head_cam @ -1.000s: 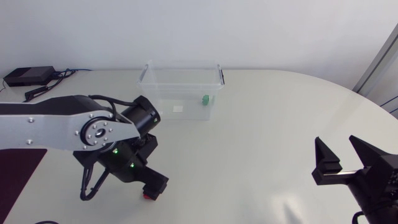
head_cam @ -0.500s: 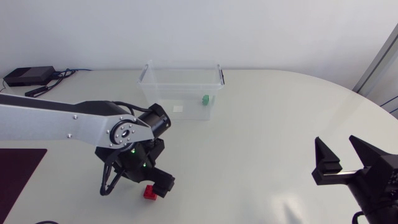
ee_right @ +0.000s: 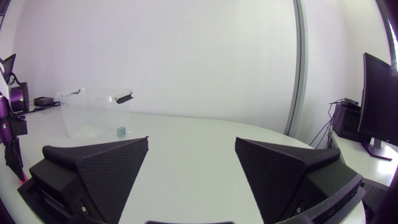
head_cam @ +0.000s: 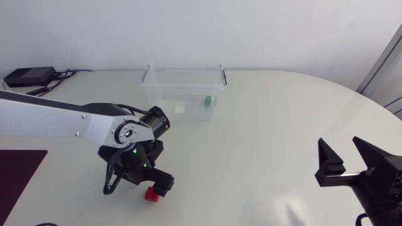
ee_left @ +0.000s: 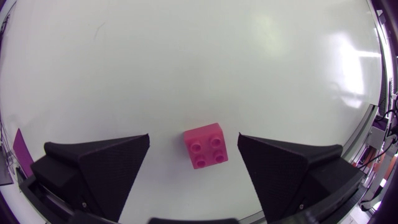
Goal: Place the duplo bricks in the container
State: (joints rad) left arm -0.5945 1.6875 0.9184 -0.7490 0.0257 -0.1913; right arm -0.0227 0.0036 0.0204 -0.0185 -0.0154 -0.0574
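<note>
While the left gripper point(head_cam: 155, 187) hangs low and left of centre in the head view, its 2 fingers stand spread over the red duplo brick point(head_cam: 151, 195), which rests on the table point(head_cam: 264, 138). In the left wrist view the brick point(ee_left: 206, 146) lies between the fingers and touches neither; it sits nearer one finger than the other and slightly askew to both. A sound grasp would likely call for centring over the brick, squaring the fingers to 2 opposite flat sides, lowering fully, then closing. At lower right, the right gripper point(head_cam: 348, 162) is also spread and holds nothing. Farthest off, at upper centre, the clear container point(head_cam: 151, 94) stands well apart from the red brick, with 1 green brick point(head_cam: 206, 100) inside. Any carry should clear the rim before release.
</note>
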